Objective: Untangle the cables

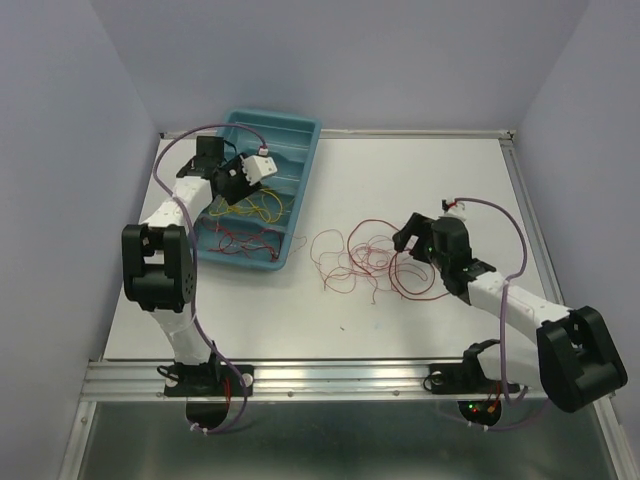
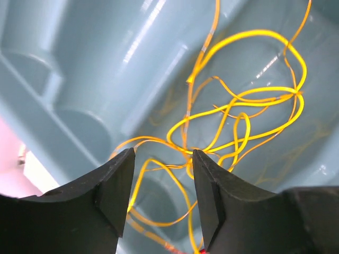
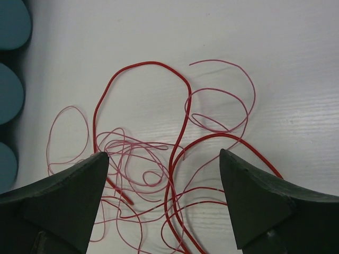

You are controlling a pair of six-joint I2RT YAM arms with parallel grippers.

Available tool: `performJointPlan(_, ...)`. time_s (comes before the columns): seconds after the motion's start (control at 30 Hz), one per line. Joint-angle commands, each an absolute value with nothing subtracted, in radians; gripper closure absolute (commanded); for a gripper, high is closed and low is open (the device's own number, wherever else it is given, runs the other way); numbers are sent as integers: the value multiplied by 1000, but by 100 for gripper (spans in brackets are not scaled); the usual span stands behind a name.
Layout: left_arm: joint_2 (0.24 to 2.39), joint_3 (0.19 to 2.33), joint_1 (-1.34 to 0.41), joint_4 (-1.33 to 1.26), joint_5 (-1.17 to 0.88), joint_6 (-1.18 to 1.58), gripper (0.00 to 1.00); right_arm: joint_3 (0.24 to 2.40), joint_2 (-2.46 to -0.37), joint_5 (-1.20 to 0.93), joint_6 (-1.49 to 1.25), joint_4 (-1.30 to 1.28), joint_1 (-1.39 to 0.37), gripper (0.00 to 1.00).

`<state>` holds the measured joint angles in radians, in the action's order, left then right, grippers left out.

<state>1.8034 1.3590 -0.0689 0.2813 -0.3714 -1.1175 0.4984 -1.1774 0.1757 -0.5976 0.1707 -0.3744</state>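
Observation:
A loose tangle of thin red wires (image 1: 370, 262) lies on the white table; it fills the right wrist view (image 3: 175, 159). Thin yellow wires (image 1: 255, 207) lie in the teal tray (image 1: 305, 150) with a few red wires (image 1: 245, 240) at its near end. In the left wrist view the yellow wires (image 2: 243, 114) curl over the tray floor. My left gripper (image 2: 163, 159) is open just above them, with yellow loops seen between its fingers. My right gripper (image 3: 164, 161) is wide open over the red tangle and holds nothing.
The tray has rounded compartments (image 2: 79, 119) and raised walls. Its scalloped edge (image 3: 10, 95) shows at the left of the right wrist view. The table's back rail (image 1: 410, 133) and side walls bound the work area.

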Motion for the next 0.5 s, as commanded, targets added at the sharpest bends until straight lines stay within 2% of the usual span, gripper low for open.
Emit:
performJointPlan(0.0,1706,1419,-74,359,-405,-1109,40,587,-1224,86,-572,204,-374,11)
performJointPlan(0.27,1560,1387,-100,399,-465,-1109,36,633,-1336,6,-577,202,-374,17)
performJointPlan(0.47,1467,1353,-238,335,-488,-959,34,649,-1391,6,-557,204,-376,22)
